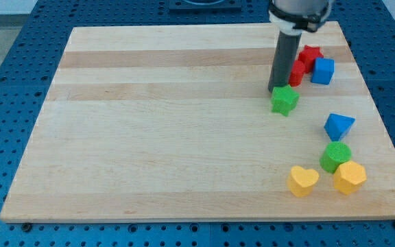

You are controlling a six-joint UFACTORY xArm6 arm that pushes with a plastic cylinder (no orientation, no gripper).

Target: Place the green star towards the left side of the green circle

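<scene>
Claw: there is none on this arm, so no released or clenched state can be told. The arm ends in a straight dark rod, and my tip (278,89) stands on the pale wooden bench (184,123), at the upper-left edge of the green star (284,100), a small solid block. It is touching the star or just beside it; I cannot tell which.

The green circle (336,156), a small round block, lies well apart from the star, toward the view's bottom and a bit to the right. The star must therefore travel mostly downward and stop at the circle's left.

How to do it well, in my judgement:
- Push from the star's top side, approx. through its centre, so it slides and does not spin off the tip.
- Keep the line nearly straight down w/ only a slight drift to the right. The blue pointed block (339,126) sits above the circle and should not be hit.
- Stop before the yellow heart (302,180), which lies just below the free place left of the circle. The yellow hexagon block (349,177) is touching or just beside the circle's lower right, so do not shove the circle.
- The red blocks (300,68) and the blue cube (323,71), behind and to the right of the rod, need no attention.
</scene>
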